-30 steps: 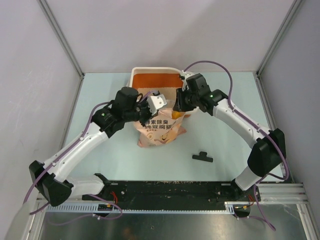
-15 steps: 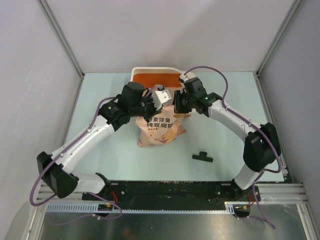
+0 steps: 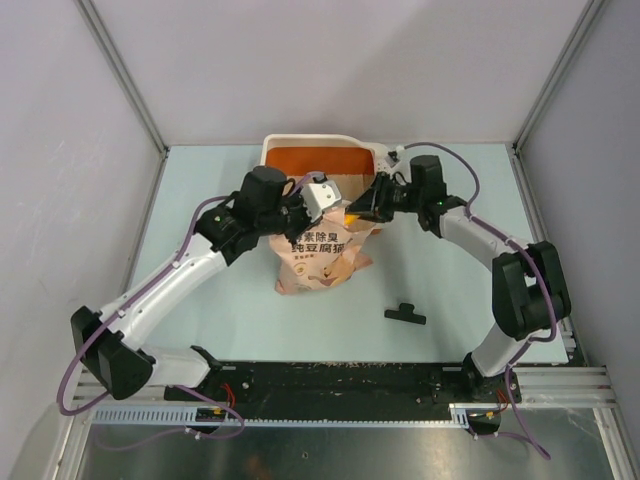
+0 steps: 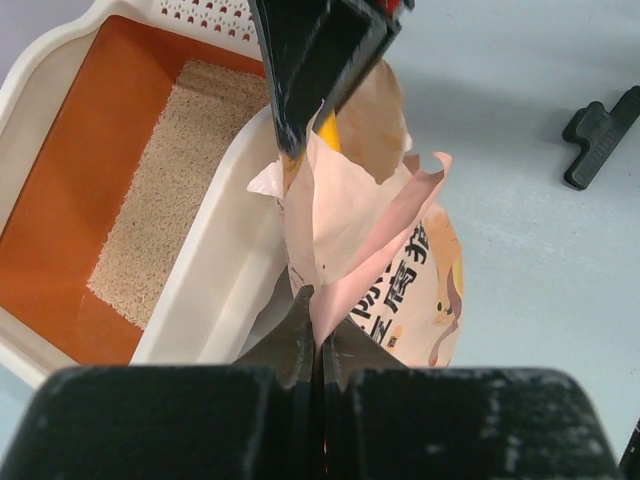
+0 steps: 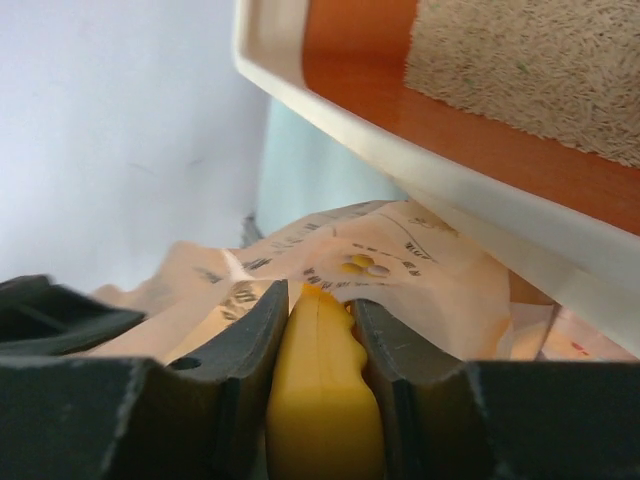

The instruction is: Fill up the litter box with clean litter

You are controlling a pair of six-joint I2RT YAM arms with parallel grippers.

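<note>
Just in front of the litter box (image 4: pixel 215 260), my right gripper (image 5: pixel 320 305) is clenched on a yellow scoop (image 5: pixel 318 400) in the mouth of the pink bag (image 4: pixel 350 220). My left gripper (image 4: pixel 318 335) pinches the bag's top edge. Clean litter (image 4: pixel 170 190) covers only part of the box floor, so I judge I am mid-scoop and must next lift the scoop level over the box wall and tip it.

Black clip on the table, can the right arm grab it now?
Probably not yet: the right gripper is shut on a yellow piece at the pink bag's mouth, though nothing covers the black clip.
</note>
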